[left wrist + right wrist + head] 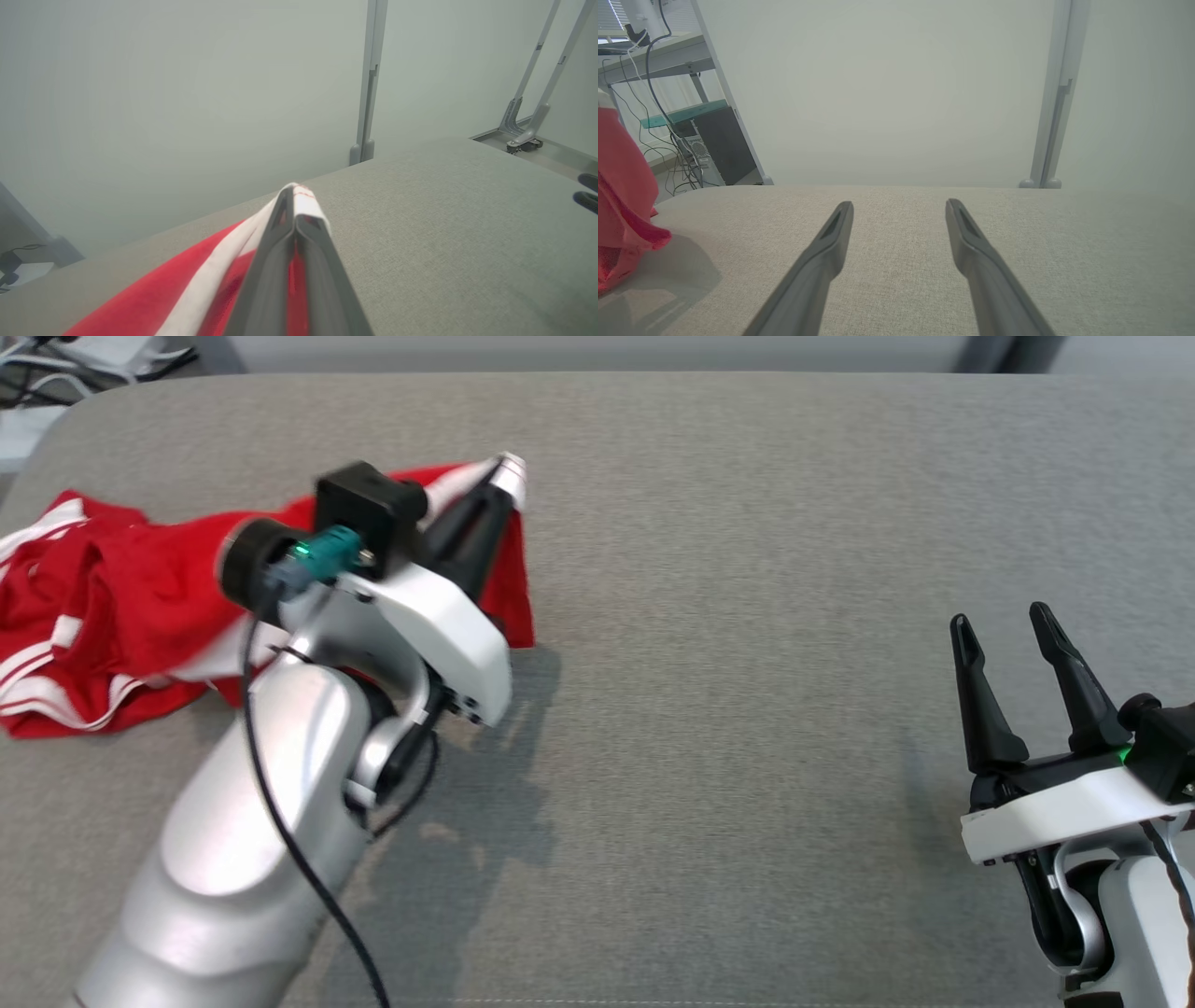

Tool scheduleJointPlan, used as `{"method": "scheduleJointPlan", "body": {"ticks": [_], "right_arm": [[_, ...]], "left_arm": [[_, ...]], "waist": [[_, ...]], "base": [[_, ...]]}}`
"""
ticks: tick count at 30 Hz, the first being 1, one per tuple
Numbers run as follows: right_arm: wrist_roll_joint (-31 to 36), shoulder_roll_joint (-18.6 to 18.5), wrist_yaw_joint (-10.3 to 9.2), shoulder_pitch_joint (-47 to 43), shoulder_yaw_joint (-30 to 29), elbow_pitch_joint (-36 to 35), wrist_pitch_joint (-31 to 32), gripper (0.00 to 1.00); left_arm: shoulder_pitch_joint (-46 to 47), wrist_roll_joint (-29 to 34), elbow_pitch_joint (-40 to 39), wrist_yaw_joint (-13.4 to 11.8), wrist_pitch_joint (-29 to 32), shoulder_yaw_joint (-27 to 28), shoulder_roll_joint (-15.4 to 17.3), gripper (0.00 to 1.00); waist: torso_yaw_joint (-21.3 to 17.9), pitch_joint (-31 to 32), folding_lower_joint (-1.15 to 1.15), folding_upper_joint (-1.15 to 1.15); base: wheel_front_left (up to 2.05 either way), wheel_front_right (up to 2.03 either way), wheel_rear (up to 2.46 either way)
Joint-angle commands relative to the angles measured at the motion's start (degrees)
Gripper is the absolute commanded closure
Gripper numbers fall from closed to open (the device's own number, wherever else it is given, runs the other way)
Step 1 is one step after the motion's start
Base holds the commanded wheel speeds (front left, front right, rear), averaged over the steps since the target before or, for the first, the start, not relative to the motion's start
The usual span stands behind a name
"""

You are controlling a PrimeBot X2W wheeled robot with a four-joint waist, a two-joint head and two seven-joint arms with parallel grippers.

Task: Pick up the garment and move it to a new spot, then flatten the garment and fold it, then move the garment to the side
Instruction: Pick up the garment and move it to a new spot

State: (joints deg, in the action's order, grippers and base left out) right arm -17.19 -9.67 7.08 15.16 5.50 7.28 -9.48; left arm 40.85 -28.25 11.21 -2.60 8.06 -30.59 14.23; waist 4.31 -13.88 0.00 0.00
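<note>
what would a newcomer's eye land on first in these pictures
The red garment with white stripes stands out most, bunched at the left of the grey padded surface. The left tool is shut on its white-trimmed edge. The right tool sits open and empty at the lower right of the head view.

Bright, diffuse light; soft shadows; hazy wrist-view backgrounds.

Right hand (pixel 900 204) spread wide, empty, over the grey fabric-covered table (pixel 1017 242); red cloth garment (pixel 623 200) draped at the view's left edge.
</note>
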Motion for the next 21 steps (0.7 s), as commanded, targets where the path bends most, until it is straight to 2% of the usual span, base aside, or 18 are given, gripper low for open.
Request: {"method": "scheduleJointPlan", "body": {"ticks": [1,11,12,17,21], "right_arm": [[0.2,0.0,0.41,-0.5,0.6,-1.9,-0.8,0.00],[0.2,1.6,0.41,-0.9,-0.3,-1.4,-1.8,0.00],[0.2,1.6,0.41,-0.9,-0.3,-1.4,-1.8,0.00],[-0.3,2.6,0.41,-0.8,0.4,-0.5,-2.5,0.00],[-1.3,3.5,0.41,-0.7,1.8,0.7,-3.3,0.00]], "left_arm": [[0.6,0.1,-1.5,-0.3,0.4,1.1,0.7,1.00],[3.7,-0.1,6.6,2.7,0.5,-5.6,-7.4,1.00],[3.7,-0.1,6.6,2.7,0.5,-5.6,-7.4,1.00],[6.6,-0.2,10.8,3.7,-0.5,-7.2,-9.4,1.00],[8.8,-0.2,13.6,3.6,-1.1,-7.5,-9.9,1.00]], "waist": [[-3.4,0.0,0.00,0.00],[-16.4,-1.9,0.00,0.00],[-16.4,-1.9,0.00,0.00],[-23.5,-3.3,0.00,0.00],[-28.3,-4.0,0.00,0.00]], "base": [[0.00,0.00,0.00],[0.00,0.00,0.00],[0.00,0.00,0.00],[0.00,0.00,0.00],[0.00,0.00,0.00]]}}
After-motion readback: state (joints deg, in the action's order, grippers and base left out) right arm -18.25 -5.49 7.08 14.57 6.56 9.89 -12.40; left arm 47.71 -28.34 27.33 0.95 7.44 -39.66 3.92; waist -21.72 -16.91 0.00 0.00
